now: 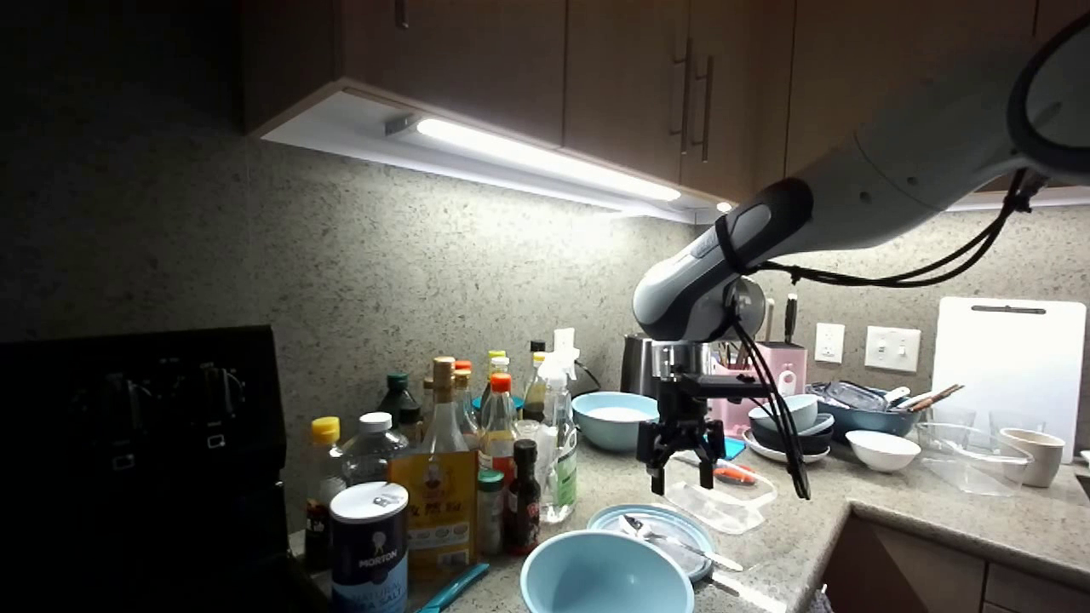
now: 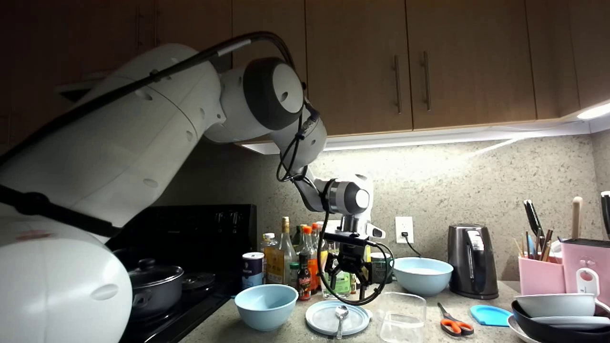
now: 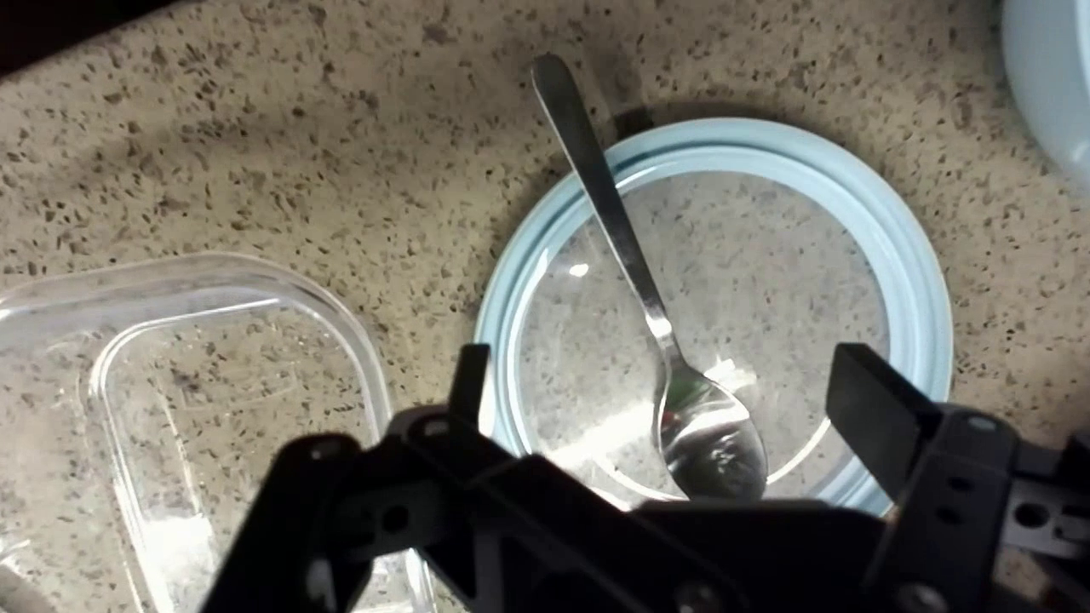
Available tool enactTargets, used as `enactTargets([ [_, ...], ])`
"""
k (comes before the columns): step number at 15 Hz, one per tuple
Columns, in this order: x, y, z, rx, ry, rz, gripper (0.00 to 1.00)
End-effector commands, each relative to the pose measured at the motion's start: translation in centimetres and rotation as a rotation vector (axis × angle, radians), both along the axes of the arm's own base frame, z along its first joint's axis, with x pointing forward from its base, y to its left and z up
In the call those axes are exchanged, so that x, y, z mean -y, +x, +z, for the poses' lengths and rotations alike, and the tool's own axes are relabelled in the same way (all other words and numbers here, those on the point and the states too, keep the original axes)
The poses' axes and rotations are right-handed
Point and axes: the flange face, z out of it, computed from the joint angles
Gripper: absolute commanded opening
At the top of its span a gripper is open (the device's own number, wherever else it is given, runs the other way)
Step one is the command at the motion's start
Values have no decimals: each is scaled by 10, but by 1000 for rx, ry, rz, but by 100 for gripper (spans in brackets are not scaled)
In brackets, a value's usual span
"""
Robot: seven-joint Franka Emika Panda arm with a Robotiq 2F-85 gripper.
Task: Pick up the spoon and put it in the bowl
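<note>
A silver spoon point(image 3: 617, 221) lies on a round, blue-rimmed clear lid point(image 3: 915, 281), its handle reaching past the rim. The spoon also shows in both exterior views point(image 1: 681, 543) point(image 2: 341, 313). The pale teal-blue bowl point(image 1: 606, 575) stands on the counter beside the lid. It also shows in an exterior view point(image 2: 266, 305), and its edge shows at the wrist view's top right point(image 3: 1052, 85). My gripper point(image 3: 666, 366) is open and empty above the lid, with the spoon between its fingers in the picture. It hangs apart from the spoon in both exterior views point(image 1: 681, 482) point(image 2: 348, 286).
A clear container point(image 3: 230, 277) sits beside the lid. Bottles and a salt can point(image 1: 369, 545) stand along the wall side. Another blue bowl point(image 2: 421, 276) and a kettle point(image 2: 462, 267) stand behind. Orange-handled scissors point(image 2: 455, 326) and stacked dishes point(image 2: 557, 309) lie further along.
</note>
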Motion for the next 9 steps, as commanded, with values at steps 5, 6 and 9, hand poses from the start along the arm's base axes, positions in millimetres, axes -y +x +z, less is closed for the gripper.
enactTargets([
  [5,1,5,0,4,0,-2,100],
  [6,0,8,-5,-11,2,-4,100],
  [9,-1,13,-17,-55,-16,-29,100],
])
